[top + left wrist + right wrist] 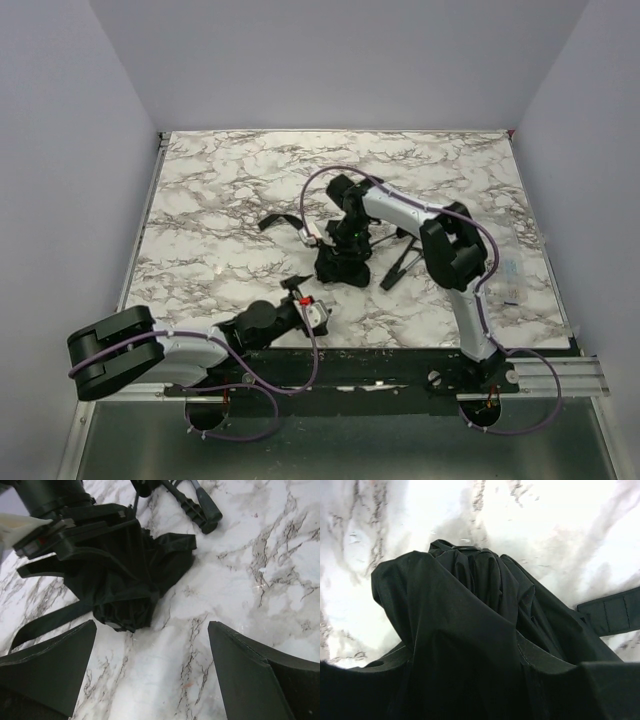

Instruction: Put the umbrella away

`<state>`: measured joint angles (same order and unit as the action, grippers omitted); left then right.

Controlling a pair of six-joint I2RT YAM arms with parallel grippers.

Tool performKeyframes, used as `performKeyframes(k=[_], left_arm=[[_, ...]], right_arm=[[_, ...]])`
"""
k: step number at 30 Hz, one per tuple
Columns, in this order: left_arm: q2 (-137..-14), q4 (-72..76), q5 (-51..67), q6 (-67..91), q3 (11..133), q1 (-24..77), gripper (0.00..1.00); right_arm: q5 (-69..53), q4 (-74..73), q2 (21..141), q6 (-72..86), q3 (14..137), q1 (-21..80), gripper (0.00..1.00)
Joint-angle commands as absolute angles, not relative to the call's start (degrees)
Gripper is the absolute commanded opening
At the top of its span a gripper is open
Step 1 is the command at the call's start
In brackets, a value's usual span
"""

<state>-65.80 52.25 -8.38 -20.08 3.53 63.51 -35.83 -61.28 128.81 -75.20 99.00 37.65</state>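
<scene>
Black umbrella [340, 266] in right tool [347, 243]; left tool [304, 298] wide open.

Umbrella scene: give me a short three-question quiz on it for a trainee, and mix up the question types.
1. True or false: the left gripper is closed on the umbrella.
2. Which gripper holds the umbrella's fabric? A) left B) right C) neither
3. Fill in: the table under the umbrella has a ___ pattern.

Key
1. False: the left gripper is open and stops short of the umbrella.
2. B: the right gripper has come down on the bunched fabric.
3. Marble.
</scene>
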Motion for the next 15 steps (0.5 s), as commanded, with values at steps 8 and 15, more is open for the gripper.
performKeyframes(k=[8,15], left_arm=[[-74.5,66.9,-8.8,-25.4,6.2,63.9,0.99],[-87.4,76.5,-8.9,-28.9,8.2,62.6,0.99]], right_arm=[[-26.7,-81.0,141.6,-73.6,87.2,41.2,0.46],[-26.8,-80.5,140.4,-74.4,86.0,41.2,0.47]])
